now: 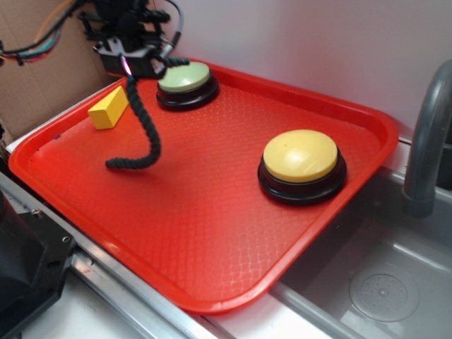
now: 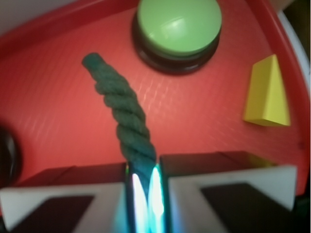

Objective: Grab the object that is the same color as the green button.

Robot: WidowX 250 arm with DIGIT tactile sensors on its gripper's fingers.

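Note:
The dark green twisted rope piece (image 1: 145, 127) hangs from my gripper (image 1: 131, 70) over the back left of the red tray (image 1: 212, 205). Its lower end curls toward the tray floor. In the wrist view the rope (image 2: 121, 111) runs up from between my fingers, and my gripper (image 2: 144, 187) is shut partway along it. The pale green domed button (image 1: 184, 77) on a black base sits just right of the gripper. It also shows in the wrist view (image 2: 178, 25) at the top.
A yellow wedge block (image 1: 108, 108) lies left of the rope; it also shows in the wrist view (image 2: 267, 94). A yellow domed button (image 1: 301, 159) sits at the tray's right. A grey sink (image 1: 385, 282) and faucet (image 1: 427, 134) stand to the right.

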